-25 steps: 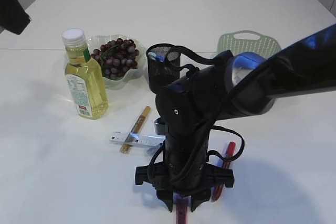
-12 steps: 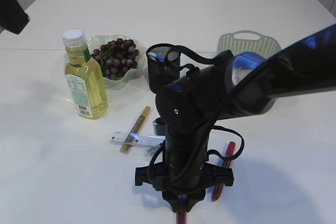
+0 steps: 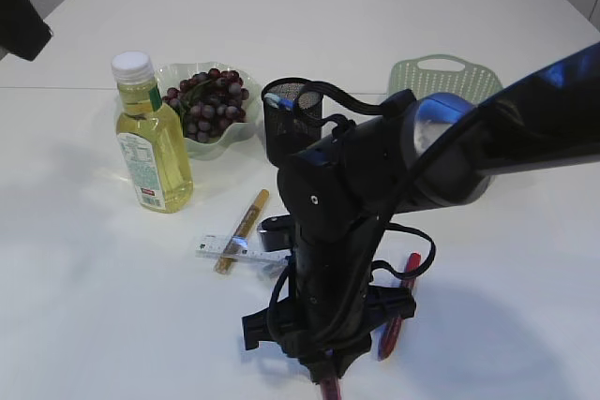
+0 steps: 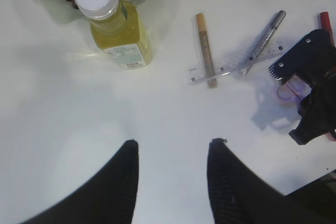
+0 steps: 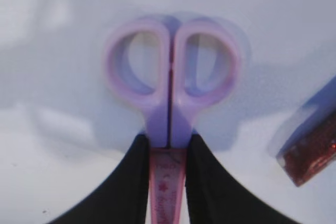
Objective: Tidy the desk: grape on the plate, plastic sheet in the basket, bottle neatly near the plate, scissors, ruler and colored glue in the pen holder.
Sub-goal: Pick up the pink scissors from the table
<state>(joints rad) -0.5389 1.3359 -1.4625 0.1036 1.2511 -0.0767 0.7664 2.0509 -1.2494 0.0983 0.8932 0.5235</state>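
Observation:
My right gripper (image 5: pixel 168 142) is shut on the pink-bladed scissors (image 5: pixel 170 72) just below their lilac handles, low over the table's front edge (image 3: pixel 326 377). The left gripper (image 4: pixel 174 142) hangs open over bare table, holding nothing. The clear ruler (image 3: pixel 234 250) lies under a gold glue pen (image 3: pixel 246 222) and a silver one (image 4: pixel 262 40). A red glitter glue pen (image 3: pixel 398 306) lies right of the scissors. The yellow bottle (image 3: pixel 150 138) stands upright beside the glass plate (image 3: pixel 169 77), which holds the grape bunch (image 3: pixel 208 105). The plastic sheet is out of view.
The black mesh pen holder (image 3: pixel 289 119) stands behind my right arm, which hides part of it. A green basket (image 3: pixel 445 77) sits at the back right. The left arm shows only as a dark shape at the top left corner (image 3: pixel 19 11).
The right gripper's jaws have closed on the scissors, and its wrist has tilted a little. The left gripper has barely narrowed. The scissors have turned a little with the right gripper; nothing else has moved.

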